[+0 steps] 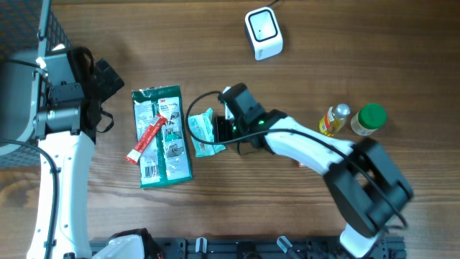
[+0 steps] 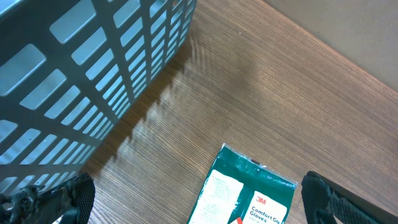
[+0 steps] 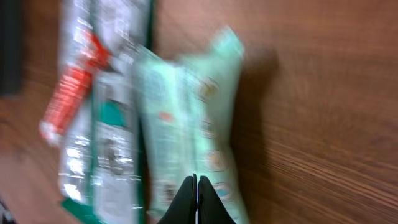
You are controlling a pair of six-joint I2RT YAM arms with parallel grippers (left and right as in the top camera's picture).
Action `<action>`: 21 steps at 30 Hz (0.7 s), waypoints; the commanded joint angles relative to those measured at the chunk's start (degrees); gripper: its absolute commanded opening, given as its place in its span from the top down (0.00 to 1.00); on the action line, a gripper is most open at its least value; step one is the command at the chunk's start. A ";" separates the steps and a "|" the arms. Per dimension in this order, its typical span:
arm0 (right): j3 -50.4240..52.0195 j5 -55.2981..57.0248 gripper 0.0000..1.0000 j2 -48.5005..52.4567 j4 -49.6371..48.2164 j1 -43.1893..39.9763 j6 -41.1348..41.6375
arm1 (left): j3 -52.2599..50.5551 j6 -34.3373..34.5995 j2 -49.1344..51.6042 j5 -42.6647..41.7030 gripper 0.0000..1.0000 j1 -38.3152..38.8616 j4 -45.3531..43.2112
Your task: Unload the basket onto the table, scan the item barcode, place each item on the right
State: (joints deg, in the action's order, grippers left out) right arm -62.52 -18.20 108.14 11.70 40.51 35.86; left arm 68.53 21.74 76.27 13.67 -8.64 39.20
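A pale green packet [image 1: 204, 132] lies crumpled just right of the green 3M gloves pack [image 1: 164, 137]. My right gripper [image 1: 226, 129] is shut on the packet's right side. In the right wrist view its black fingertips [image 3: 196, 180] are pressed together over the blurred packet [image 3: 186, 118], which casts a shadow on the wood. The white barcode scanner [image 1: 263, 32] stands at the back of the table, well away from the packet. My left gripper [image 1: 108, 97] hangs open left of the gloves pack [image 2: 249, 193] with nothing between its fingers [image 2: 339, 199].
A red tube [image 1: 146, 139] lies on the gloves pack. A small yellow bottle [image 1: 333, 119] and a green-capped jar [image 1: 369, 119] stand at the right. A grey mesh basket [image 2: 74, 81] sits at the far left, close to my left arm.
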 commanded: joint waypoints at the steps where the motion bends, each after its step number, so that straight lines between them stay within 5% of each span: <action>1: 0.17 -2.86 0.96 5.49 1.07 0.24 0.04 | 0.22 -0.48 -0.04 0.31 0.00 -0.22 -0.15; 14: -0.66 -1.03 0.96 -8.41 0.63 0.57 -0.15 | 0.20 -0.48 -0.04 0.31 0.00 -0.22 -0.15; 21: -0.59 -4.39 0.96 -7.08 -3.21 1.92 -4.31 | 0.20 -0.48 -0.04 0.31 0.00 -0.22 -0.15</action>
State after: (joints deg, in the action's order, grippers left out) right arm -62.83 -20.88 99.29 8.62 41.15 34.59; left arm 68.53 21.76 76.27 13.67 -8.64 39.20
